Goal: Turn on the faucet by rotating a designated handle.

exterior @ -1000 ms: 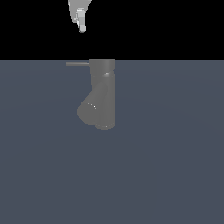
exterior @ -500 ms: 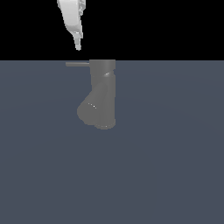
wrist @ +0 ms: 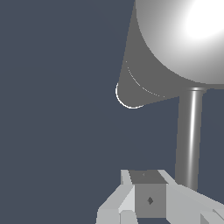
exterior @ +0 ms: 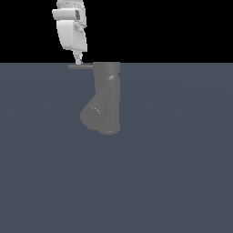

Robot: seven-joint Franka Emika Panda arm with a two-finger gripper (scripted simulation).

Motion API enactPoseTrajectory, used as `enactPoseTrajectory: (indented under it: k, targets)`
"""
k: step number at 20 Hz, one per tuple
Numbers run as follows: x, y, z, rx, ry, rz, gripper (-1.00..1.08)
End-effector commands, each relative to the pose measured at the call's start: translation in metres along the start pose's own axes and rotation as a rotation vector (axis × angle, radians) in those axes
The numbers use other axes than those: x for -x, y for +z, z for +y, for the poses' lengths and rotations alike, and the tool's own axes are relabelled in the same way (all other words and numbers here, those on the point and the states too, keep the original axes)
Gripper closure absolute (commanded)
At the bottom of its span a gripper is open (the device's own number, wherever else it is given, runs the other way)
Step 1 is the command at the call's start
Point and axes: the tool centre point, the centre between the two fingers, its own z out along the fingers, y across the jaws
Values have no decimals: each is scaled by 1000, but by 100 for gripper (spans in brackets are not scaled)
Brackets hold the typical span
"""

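Upper left of the exterior frame: gripper [exterior: 78, 60] hangs tip-down, fingertips at the outer end of the handle [exterior: 80, 67], touching or just above it; cannot tell which. Handle juts toward frame left from the top of the faucet [exterior: 107, 98], which stands centre, spout angled lower left. Wrist view: handle [wrist: 190, 138] runs alongside the fingers [wrist: 148, 199], which look drawn together, nothing between them. Judgement: push sideways near the rod's free end for leverage, keeping contact low on the fingertip so it doesn't slide off.
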Motion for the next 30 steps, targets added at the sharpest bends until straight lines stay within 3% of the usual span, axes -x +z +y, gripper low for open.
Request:
enactPoseTrajectory:
  k: [1, 13, 30]
  targets:
    - [4, 7, -4, 0, 29, -5, 108]
    - [8, 16, -9, 2, 64, -11, 108]
    - [9, 16, 34, 2, 64, -11, 108]
